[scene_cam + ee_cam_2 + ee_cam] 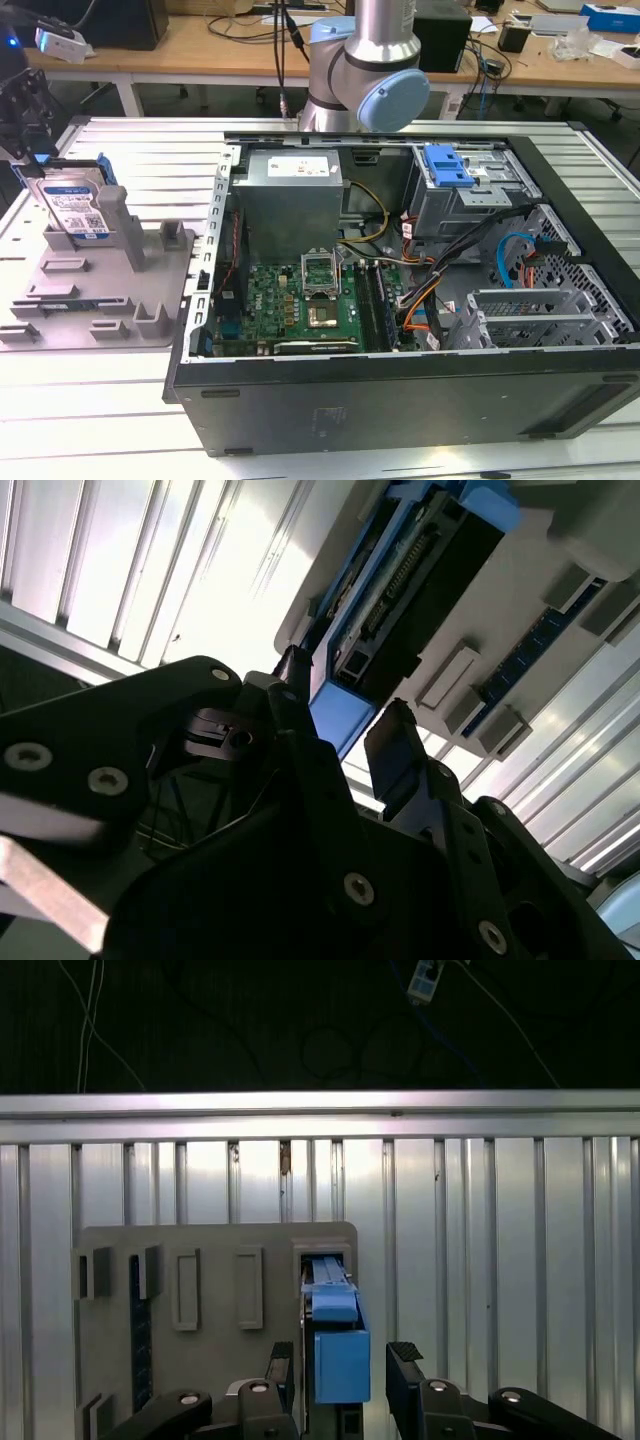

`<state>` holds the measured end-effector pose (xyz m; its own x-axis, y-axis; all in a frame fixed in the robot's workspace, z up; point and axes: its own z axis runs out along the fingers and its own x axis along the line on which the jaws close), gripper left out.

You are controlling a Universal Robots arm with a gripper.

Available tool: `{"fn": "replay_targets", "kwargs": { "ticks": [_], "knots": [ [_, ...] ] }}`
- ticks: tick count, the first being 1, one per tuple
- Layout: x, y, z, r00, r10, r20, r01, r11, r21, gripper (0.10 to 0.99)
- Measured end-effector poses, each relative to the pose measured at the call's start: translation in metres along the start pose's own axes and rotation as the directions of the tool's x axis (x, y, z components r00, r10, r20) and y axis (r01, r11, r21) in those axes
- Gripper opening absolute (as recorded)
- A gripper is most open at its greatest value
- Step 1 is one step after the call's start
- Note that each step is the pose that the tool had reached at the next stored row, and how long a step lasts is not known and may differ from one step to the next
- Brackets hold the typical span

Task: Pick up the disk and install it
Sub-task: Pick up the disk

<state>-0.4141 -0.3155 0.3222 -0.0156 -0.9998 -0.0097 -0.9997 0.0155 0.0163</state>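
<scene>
Within black angular pincer (344,1352), flat rectangular disk (342,1368), blue-plastic framed

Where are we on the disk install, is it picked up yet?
Nothing is finished: the disk stands in the grey fixture, outside the computer case. In hand: the end effector straddles its edge, fingers open, a gap showing. Grasping, lifting and installing remain.

Table (130,150): ribbed aluminium slats, bright glare on top. Behind it, a wooden desk (220,50) on white legs, strewn with black cables (245,22) and a dark box (440,35). Floor (190,100) beneath dark.
</scene>
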Motion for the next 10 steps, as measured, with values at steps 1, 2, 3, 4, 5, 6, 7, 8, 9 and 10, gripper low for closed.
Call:
{"fn": "replay_targets", "kwargs": {
  "ticks": [1, 2, 3, 4, 5, 6, 7, 8, 9, 10],
  "knots": [
    [0.0, 0.0, 0.0, 1.0, 0.0, 0.0, 0.0, 1.0, 0.0, 0.494],
    [0.0, 0.0003, 0.0, 1.0, 0.0, 0.0, 0.0, 1.0, 0.0, 0.494],
    [0.0, 0.0006, 0.0006, 1.0, 0.0, 0.0, 0.0, 1.0, 0.001, 0.494],
    [0.0, 0.0008, 0.001, 1.0, 0.0, 0.0, 0.0, 1.0, 0.001, 0.494],
    [0.0, 0.0008, 0.0014, 1.0, 0.0, 0.0, 0.0, 1.0, 0.002, 0.494],
    [0.0001, 0.0008, 0.0018, 1.0, 0.0, 0.0, 0.0, 1.0, 0.002, 0.494],
    [0.0, 0.0009, 0.0023, 1.0, 0.0, 0.0, 0.0, 1.0, 0.003, 0.494],
    [0.0, 0.0011, 0.0034, 1.0, 0.0, 0.0001, 0.0, 1.0, 0.004, 0.494],
    [0.0001, 0.0012, 0.0044, 1.0, 0.0, 0.0001, 0.0, 1.0, 0.005, 0.494],
    [0.0001, 0.0016, 0.005, 1.0, -0.001, 0.0, 0.001, 1.0, 0.006, 0.494]
  ]
}}
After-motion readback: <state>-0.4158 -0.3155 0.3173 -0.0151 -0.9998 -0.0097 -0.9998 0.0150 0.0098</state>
